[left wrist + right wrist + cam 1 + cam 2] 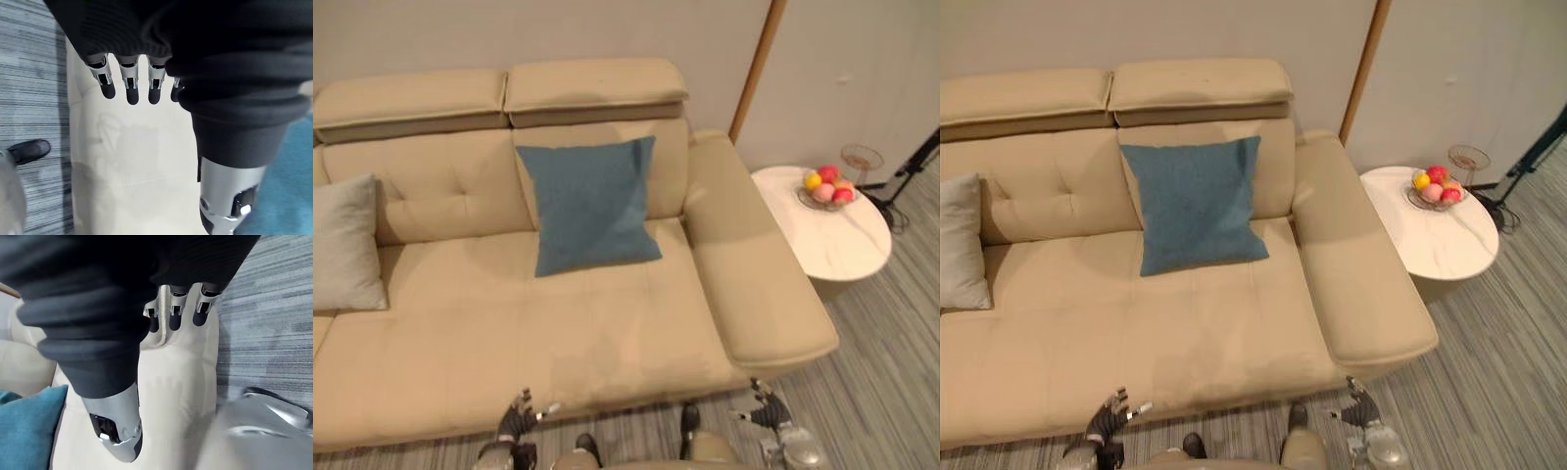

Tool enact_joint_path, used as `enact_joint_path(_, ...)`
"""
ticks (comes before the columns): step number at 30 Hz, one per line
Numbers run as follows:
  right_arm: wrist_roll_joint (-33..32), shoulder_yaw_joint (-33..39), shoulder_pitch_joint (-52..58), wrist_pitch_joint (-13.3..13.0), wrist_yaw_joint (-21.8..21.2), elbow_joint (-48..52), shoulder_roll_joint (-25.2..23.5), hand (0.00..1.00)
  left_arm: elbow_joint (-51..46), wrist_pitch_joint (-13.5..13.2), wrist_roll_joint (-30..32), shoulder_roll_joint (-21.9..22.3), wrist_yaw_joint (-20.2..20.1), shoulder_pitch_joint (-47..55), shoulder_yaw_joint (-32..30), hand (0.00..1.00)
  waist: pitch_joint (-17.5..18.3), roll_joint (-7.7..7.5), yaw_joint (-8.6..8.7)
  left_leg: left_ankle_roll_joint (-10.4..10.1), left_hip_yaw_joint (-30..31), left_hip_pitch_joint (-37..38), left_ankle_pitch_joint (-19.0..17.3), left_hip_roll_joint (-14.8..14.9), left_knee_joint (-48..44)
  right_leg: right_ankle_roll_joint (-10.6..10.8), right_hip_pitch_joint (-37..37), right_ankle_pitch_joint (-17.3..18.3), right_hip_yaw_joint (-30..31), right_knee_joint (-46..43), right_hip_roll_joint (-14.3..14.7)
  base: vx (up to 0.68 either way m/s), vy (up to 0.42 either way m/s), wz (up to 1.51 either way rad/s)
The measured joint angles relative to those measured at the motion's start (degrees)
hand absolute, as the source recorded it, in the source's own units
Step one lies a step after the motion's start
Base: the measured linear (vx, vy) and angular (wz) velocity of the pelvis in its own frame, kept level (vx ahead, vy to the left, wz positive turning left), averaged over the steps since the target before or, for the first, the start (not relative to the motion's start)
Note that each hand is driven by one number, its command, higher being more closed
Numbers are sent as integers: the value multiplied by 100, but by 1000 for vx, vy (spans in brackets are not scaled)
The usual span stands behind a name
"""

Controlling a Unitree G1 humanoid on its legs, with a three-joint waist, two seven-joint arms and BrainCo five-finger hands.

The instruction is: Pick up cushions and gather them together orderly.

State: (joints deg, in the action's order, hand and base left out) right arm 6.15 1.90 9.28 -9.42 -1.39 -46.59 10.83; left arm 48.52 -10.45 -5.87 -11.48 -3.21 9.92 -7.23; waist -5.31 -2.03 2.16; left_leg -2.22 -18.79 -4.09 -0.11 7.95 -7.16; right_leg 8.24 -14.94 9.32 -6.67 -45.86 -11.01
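Note:
A blue cushion (590, 206) leans upright against the backrest of the beige sofa (509, 323), right of its middle. A light grey cushion (344, 245) leans against the backrest at the sofa's far left. My left hand (517, 423) hangs low in front of the sofa's front edge, fingers (128, 83) relaxed and holding nothing. My right hand (766, 408) hangs by the sofa's right front corner, fingers (175, 313) straight and empty. Both hands are far from the cushions. The blue cushion (27, 431) shows at the edge of the right wrist view.
A round white side table (827, 240) stands right of the sofa's wide armrest (754, 264), carrying a wire bowl of fruit (827, 188). Striped grey carpet (881, 372) covers the floor in front and to the right.

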Motion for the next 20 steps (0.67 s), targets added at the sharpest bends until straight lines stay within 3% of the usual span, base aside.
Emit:
enact_joint_path(1, -1, -1, 14, -3, 6, 0, -32, 0, -51, 0, -35, 5, 69, 43, -2, 0, -21, -62, -13, -3, 103, -58, 67, -25, -103, 124, 389, 107, 61, 24, 80, -154, -143, 43)
enact_joint_path(2, -2, 0, -8, -7, 11, 0, -32, 0, -79, 0, -54, 12, 96, 50, -1, 0, -12, -69, -31, -13, 160, -174, 83, -16, -214, 100, 578, 297, 101, 370, 153, -171, -148, 20)
enact_joint_path(3, -15, 17, -135, -8, 47, -3, -3, 0, -102, 1, -118, 67, 129, -1, -7, 0, -7, -29, -158, -94, 172, -562, 144, 135, -456, -84, 730, 551, 177, 1276, 427, -280, -171, -25)
enact_joint_path(4, -77, 31, -361, -25, 125, 16, 18, 0, -121, 3, -131, 139, 156, -56, 17, 0, -111, 135, -281, -203, 187, -837, 245, 308, -492, -196, 916, 570, 96, 2114, 663, -289, -130, -42)
enact_joint_path(5, -127, 47, -487, -34, 163, 24, 32, 0, -108, 10, -131, 183, 177, -86, 27, 0, -216, 251, -314, -241, 223, -972, 311, 411, -479, -568, 1019, 542, 42, 2574, 801, -328, -120, -20)
enact_joint_path(6, -148, 59, -573, -18, 239, 17, 103, 0, -82, 38, -129, 292, 203, -104, 72, 0, -401, 497, -286, -347, 322, -1027, 433, 589, -360, -678, 1089, 306, -100, 2826, 1009, -389, -122, 10)
enact_joint_path(7, -156, 65, -543, 11, 260, 13, 119, 0, -82, 40, -130, 335, 207, -88, 132, 0, -435, 554, -279, -441, 316, -916, 452, 612, -26, -763, 1065, 215, -156, 2846, 1082, -377, -96, 30)
enact_joint_path(8, -161, 84, -474, 29, 260, 17, 114, 0, -80, 44, -127, 341, 206, -52, 177, 0, -450, 525, -277, -601, 318, -809, 379, 576, 153, -814, 1050, 170, -194, 2897, 1022, -407, -93, 32)
enact_joint_path(10, -179, 338, -437, 85, 274, 24, 93, 0, -82, 42, -117, 363, 199, 23, 267, 0, -466, 410, -270, -524, 285, -858, 340, 473, -318, -999, 922, 126, -278, 2910, 863, -250, -29, 17)
enact_joint_path(12, -188, 496, -441, 87, 285, 25, 159, 0, -81, 47, -117, 369, 204, 78, 252, 0, -454, 381, -280, -255, 247, -761, 72, 271, -1116, -998, 744, -18, -263, 2964, 693, -174, 24, -11)
enact_joint_path(14, -178, 514, -420, 96, 268, 23, 204, 0, -81, 40, -118, 369, 202, 139, 250, 0, -425, 436, -291, -260, 214, -265, -446, 151, -948, -857, 648, -238, -167, 3149, 692, -113, 78, -13)
enact_joint_path(16, -149, 518, -422, 97, 258, 17, 198, 0, -62, 44, -118, 395, 203, 158, 249, 0, -382, 519, -288, -277, 232, 14, -467, 68, -376, -769, 636, -386, -132, 3278, 719, -91, 116, -16)
enact_joint_path(20, -103, 682, -284, 101, 244, 1, 169, 0, -52, 48, -92, 424, 201, 134, 248, 0, -241, 429, -274, -144, 158, 324, -214, -222, 524, -527, 913, -955, -140, 4065, 633, -62, 135, -4)
